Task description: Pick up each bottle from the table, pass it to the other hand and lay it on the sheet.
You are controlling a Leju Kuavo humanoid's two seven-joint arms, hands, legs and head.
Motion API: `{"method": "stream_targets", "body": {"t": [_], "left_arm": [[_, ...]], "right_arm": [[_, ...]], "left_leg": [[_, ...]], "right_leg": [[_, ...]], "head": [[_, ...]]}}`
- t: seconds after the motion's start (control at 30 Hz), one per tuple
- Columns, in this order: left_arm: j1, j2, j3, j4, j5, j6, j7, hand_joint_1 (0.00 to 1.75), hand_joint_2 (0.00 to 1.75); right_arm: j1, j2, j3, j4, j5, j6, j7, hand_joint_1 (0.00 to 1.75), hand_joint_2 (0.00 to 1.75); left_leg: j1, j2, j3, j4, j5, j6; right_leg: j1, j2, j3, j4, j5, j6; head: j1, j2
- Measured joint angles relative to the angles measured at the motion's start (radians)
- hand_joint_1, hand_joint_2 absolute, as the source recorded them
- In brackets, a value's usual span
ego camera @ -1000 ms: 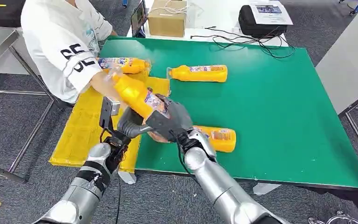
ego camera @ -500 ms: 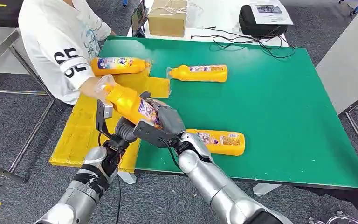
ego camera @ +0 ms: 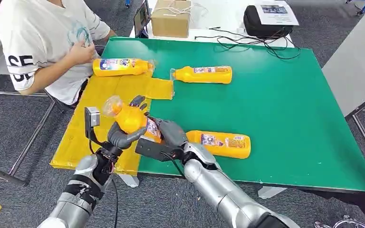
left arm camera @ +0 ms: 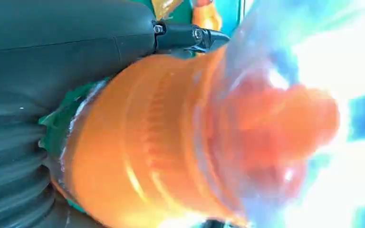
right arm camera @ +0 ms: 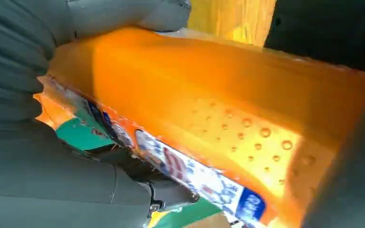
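Bottle number two (ego camera: 132, 119) is hanging mid-handover over the yellow sheet's (ego camera: 83, 135) edge, both the left hand (ego camera: 123, 132) and right hand (ego camera: 167, 134) clasping it. One bottle (ego camera: 121, 67) is already lying on the sheet; two (ego camera: 203, 74) (ego camera: 222, 144) are waiting on the green tabletop (ego camera: 290, 109).

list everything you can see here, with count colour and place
bottles: four, orange; one held in both robot hands, one on the yellow sheet, two lying on the green table
sheet: one, yellow, over the table's left edge
table: one, green top
box: one, brown cardboard, beyond the table
bag: one, black, beyond the table, paper on top
cables: black, far table edge
person: one, white shirt, beside the sheet
left robot hand: grey, grips the bottle's neck end
right robot hand: grey, grips the bottle's base end
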Motion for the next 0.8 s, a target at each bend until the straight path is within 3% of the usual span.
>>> {"method": "stream_targets", "body": {"t": [0.2, 0.23, 0.27, 0.8], "left_arm": [[0.014, 0.005, 0.000, -0.027, 0.002, 0.000, 0.005, 0.00, 1.75], [0.015, 0.005, 0.000, -0.029, 0.002, 0.000, 0.005, 1.52, 1.75], [0.014, 0.006, 0.000, -0.030, 0.002, 0.000, 0.005, 1.75, 1.75], [0.013, 0.009, 0.010, -0.030, 0.043, 0.005, 0.025, 1.75, 1.75]], "right_arm": [[-0.010, -0.001, 0.011, 0.009, 0.001, 0.006, 0.000, 1.75, 1.75], [-0.010, -0.001, 0.013, 0.010, 0.001, 0.006, 0.000, 1.75, 1.75], [-0.012, -0.002, 0.015, 0.011, 0.001, 0.006, 0.000, 1.75, 1.75], [-0.036, -0.005, 0.023, 0.021, -0.013, 0.008, 0.003, 1.75, 1.75]], "left_leg": [[0.000, 0.000, 0.000, 0.000, 0.000, 0.000], [0.000, 0.000, 0.000, 0.000, 0.000, 0.000], [0.000, 0.000, 0.000, 0.000, 0.000, 0.000], [0.000, 0.001, 0.000, 0.000, 0.000, 0.000]], "right_leg": [[0.000, 0.000, 0.000, 0.000, 0.000, 0.000], [0.000, 0.000, 0.000, 0.000, 0.000, 0.000], [0.000, 0.000, 0.000, 0.000, 0.000, 0.000], [0.000, 0.000, 0.000, 0.000, 0.000, 0.000]], "head": [[0.000, 0.000], [0.000, 0.000], [0.000, 0.000], [0.000, 0.000]]}}
